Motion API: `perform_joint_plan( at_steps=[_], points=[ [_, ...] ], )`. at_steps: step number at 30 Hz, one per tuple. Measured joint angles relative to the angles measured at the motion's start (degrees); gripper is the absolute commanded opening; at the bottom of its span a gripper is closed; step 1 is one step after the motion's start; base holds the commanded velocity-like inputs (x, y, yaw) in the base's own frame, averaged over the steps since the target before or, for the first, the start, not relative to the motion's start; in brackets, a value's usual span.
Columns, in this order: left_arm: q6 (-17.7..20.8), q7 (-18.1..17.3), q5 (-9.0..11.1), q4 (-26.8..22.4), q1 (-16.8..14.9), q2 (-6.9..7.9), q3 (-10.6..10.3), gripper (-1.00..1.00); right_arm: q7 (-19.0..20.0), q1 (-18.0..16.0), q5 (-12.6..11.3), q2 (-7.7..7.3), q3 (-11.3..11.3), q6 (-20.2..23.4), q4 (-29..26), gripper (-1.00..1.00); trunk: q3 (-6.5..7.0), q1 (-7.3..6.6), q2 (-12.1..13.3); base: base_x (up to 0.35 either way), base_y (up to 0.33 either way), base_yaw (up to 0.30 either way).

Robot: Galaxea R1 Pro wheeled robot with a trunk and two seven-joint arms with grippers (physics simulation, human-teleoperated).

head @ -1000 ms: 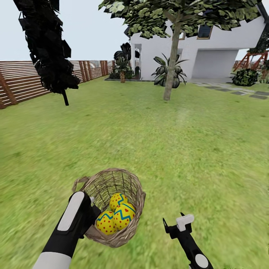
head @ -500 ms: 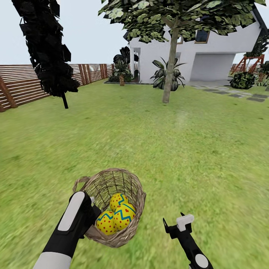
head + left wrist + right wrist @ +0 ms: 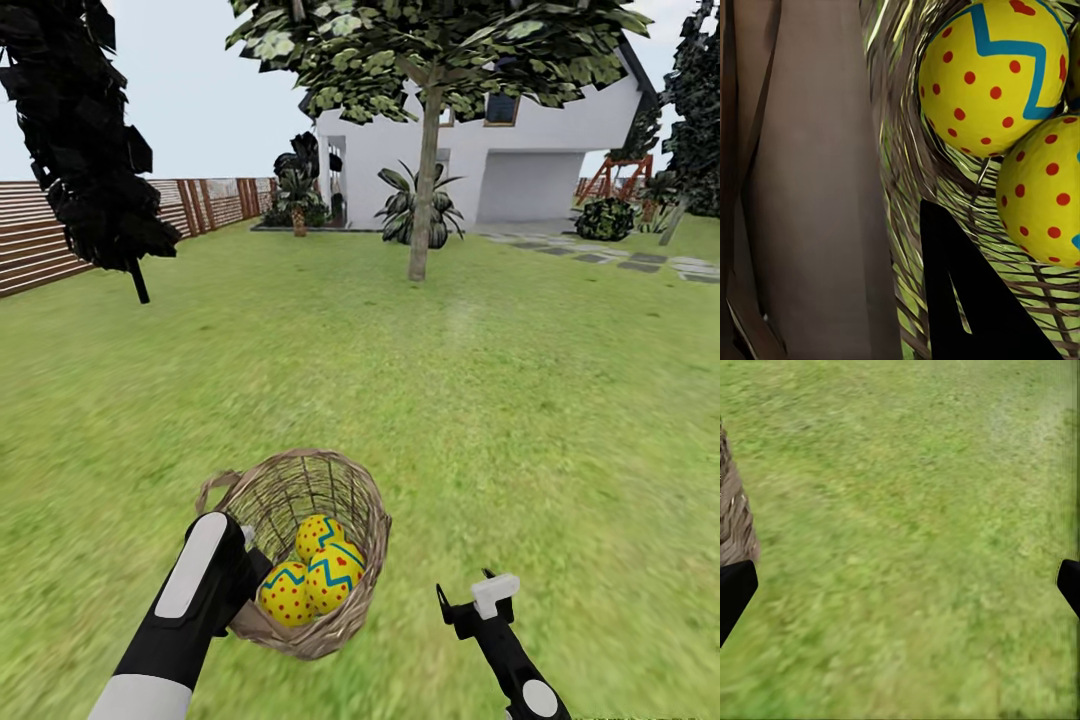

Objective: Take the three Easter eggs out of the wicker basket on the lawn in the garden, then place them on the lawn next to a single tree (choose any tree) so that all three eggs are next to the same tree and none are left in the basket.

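Grass of the wide mottled green lawn (image 3: 560, 420) ran from the lower frame up to the tall grey-brown-trunked tree with a broad leafy crown (image 3: 424, 190) at upper centre, well apart from the robot. At lower left of the head view the small round brown-grey wicker basket (image 3: 352, 600) sat tilted and lifted, the left gripper (image 3: 245, 570) clamped on its near rim; the left wrist view showed woven wall (image 3: 900, 157) pressed between the fingers. All three yellow Easter eggs with red dots and blue zigzags (image 3: 310, 578) lay inside, touching one another. At lower right the right gripper (image 3: 470, 600) hung empty, its fingers wide apart over grass. The tree lay straight ahead, slightly right of the basket, so the coming move looked like a carry forward; the left arm held the load.
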Motion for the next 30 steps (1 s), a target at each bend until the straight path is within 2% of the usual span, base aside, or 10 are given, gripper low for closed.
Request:
perform_joint_plan(
  at_steps=[3, 7, 11, 13, 30],
  points=[
    [-0.02, -0.01, -0.02, 0.00, 0.01, -0.01, 0.01, -1.00, 0.00, 0.00, 0.00, 0.00, 0.00, 0.00, 0.00, 1.00, 0.71, -0.66, 1.20, 0.072, 0.000, -0.171],
    [0.00, -0.01, -0.01, 0.00, 0.01, -0.06, 0.01, -1.00, 0.00, 0.00, 0.00, 0.00, 0.00, 0.00, 0.00, 1.00, 0.94, -0.67, 1.22, 0.203, 0.000, -0.164],
    [0.02, -0.01, -0.01, 0.00, 0.01, -0.06, -0.08, -1.00, 0.00, 0.00, 0.00, 0.00, 0.00, 0.00, 0.00, 1.00, 1.87, -1.54, 2.81, 0.024, 0.000, -0.152],
    [0.01, -0.02, -0.03, 0.00, 0.01, -0.06, -0.04, -1.00, 0.00, 0.00, 0.01, 0.01, 0.00, 0.00, 0.00, 1.00, 1.97, -1.55, 2.82, 0.164, 0.000, -0.142],
    [0.75, -0.17, -0.02, 0.13, 0.02, 0.10, 0.00, -1.00, 0.00, 0.00, 0.02, 0.04, 0.00, -0.06, 0.00, 1.00, 3.12, -1.54, 2.83, 0.324, 0.000, -0.127]
  ],
)
